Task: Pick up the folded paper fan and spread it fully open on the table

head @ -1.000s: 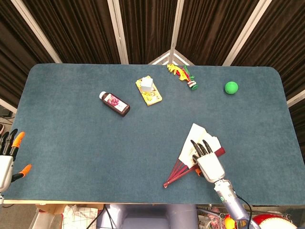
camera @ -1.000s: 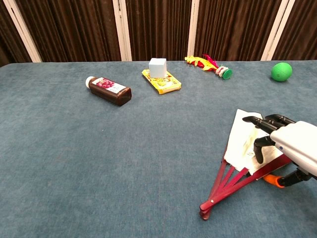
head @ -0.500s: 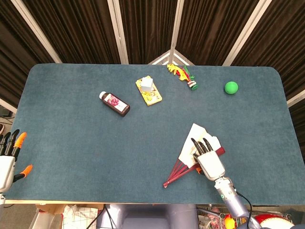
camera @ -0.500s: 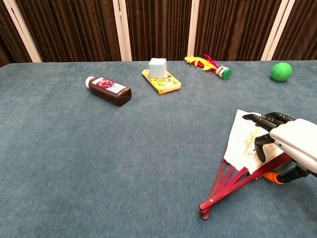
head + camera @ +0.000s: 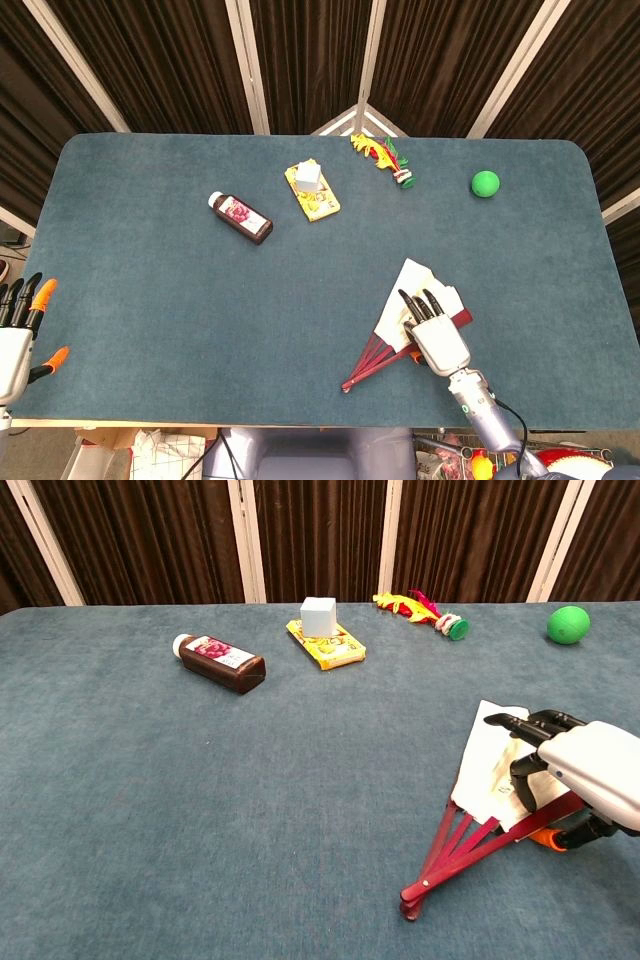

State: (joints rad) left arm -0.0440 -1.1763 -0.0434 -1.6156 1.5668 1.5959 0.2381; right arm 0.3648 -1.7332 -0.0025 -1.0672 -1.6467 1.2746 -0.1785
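Lying near the right front edge of the table [image 5: 150, 260], the paper fan [image 5: 415, 300] is only partly spread: its white leaf points to the far side and its red ribs converge at a pivot toward the near left. The right robot hand [image 5: 435, 335] rests palm-down on the leaf and upper ribs, fingers [image 5: 535, 725] extended and a little apart, closing on the edge rib between thumb and fingers. At the near left corner, the left robot hand [image 5: 18, 335] sits off the table edge with fingers spread, holding nothing. On the far half lie a dark bottle [image 5: 241, 217] on its side, a yellow packet [image 5: 313, 193] with a white cube [image 5: 318, 617] on top, a colourful toy [image 5: 383, 157], and a green ball [image 5: 485, 183] at the far right.
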